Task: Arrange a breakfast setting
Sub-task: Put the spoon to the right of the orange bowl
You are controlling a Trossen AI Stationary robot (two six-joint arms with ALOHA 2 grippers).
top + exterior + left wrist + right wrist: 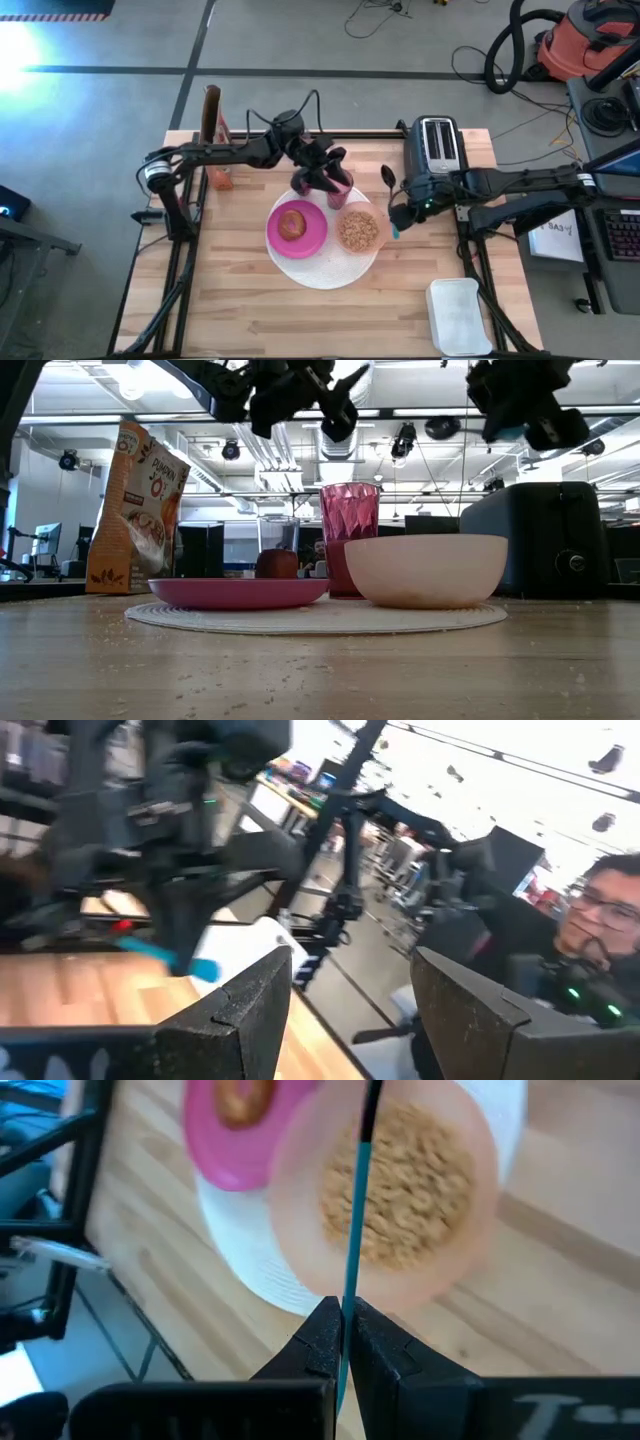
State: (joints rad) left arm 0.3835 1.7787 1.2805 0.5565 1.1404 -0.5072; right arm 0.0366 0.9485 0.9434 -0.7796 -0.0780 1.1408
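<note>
Pale planked wood table (250,310), faceted translucent plastic pink tumbler (349,525), woven-looking matt white disc (320,618)

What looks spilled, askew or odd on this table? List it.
Crumbs are scattered over the wooden table in front of the white placemat in the low view. Otherwise the magenta plate, bowl of cereal and pink tumbler stand upright and tidy.

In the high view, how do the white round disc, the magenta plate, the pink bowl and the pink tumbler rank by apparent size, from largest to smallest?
1. White round disc, partly covered.
2. Magenta plate.
3. Pink bowl, clearly smaller than the plate.
4. Pink tumbler, smallest; the left gripper hides part of it, so its full outline is uncertain.
</note>
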